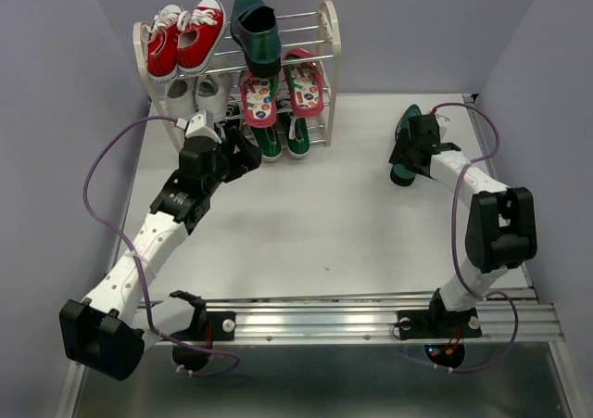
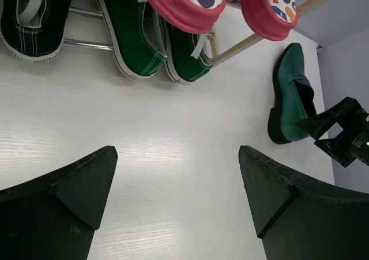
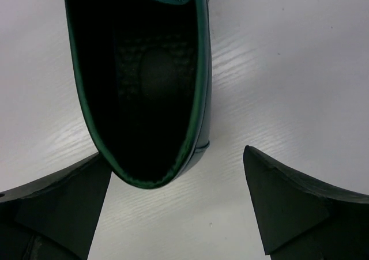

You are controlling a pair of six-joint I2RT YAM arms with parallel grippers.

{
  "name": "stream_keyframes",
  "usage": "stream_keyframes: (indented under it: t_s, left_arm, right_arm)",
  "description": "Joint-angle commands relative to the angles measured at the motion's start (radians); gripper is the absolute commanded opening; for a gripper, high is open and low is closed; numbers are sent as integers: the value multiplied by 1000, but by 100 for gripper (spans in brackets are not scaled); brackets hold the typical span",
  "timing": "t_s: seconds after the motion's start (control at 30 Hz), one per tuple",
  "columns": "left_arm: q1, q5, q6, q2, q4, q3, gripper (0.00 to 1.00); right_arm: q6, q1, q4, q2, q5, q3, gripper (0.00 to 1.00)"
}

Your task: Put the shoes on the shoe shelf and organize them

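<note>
The shoe shelf (image 1: pixel 330 38) stands at the back. One teal dress shoe (image 1: pixel 255 27) lies on its top tier, the pink flip-flops (image 1: pixel 304 84) on the middle tier, and the green sneakers (image 1: pixel 283 140) on the bottom tier. The second teal dress shoe (image 1: pixel 402 172) lies on the table at right. My right gripper (image 1: pixel 414 151) hovers over it, open. In the right wrist view the shoe's heel opening (image 3: pixel 138 81) sits between the open fingers, nearer the left one, with the gripper (image 3: pixel 176 196) not touching it. My left gripper (image 1: pixel 245 154) is open and empty in front of the green sneakers (image 2: pixel 138 35).
Red sneakers (image 1: pixel 185 38) fill the top tier's left side, with white sneakers (image 1: pixel 199 89) below them. A dark sneaker (image 2: pixel 31 23) sits at bottom left of the shelf. The left wrist view also shows the flip-flops (image 2: pixel 184 6) and the table shoe (image 2: pixel 291 93).
</note>
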Motion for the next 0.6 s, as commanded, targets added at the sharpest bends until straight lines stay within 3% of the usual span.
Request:
stream_keyframes:
  t_s: [0.0,0.1,0.2,0.23,0.3,0.33,0.43,0.57]
  left_arm:
    - [-5,-41,-6,-20,-10,-9,99]
    - [-7,-43,-6,-11,-2,-5,99]
    - [-5,-43,-6,3,-4,6,99]
    - [-5,-41,-6,8,-5,7,99]
    - [-5,-38,-8,18,-7,11,99]
    - [-7,-40,-9,20,-10,9,99]
    - [-5,-46,-17,20,-13,6,99]
    - [-5,-49,-24,14,-10,1,99]
  right_arm:
    - [7,-30,130,28,-52,-6,100]
    - [-36,-39,189,71,-89,3,100]
    - [-60,-39,226,106,-86,19,85]
    - [-65,-39,235,109,-81,25,66]
    - [-54,-39,240,105,-57,20,44]
    - [-51,-39,240,102,-44,19,26]
    - [-57,-39,240,70,-36,-1,1]
    - [-122,-39,240,-19,-82,-16,1]
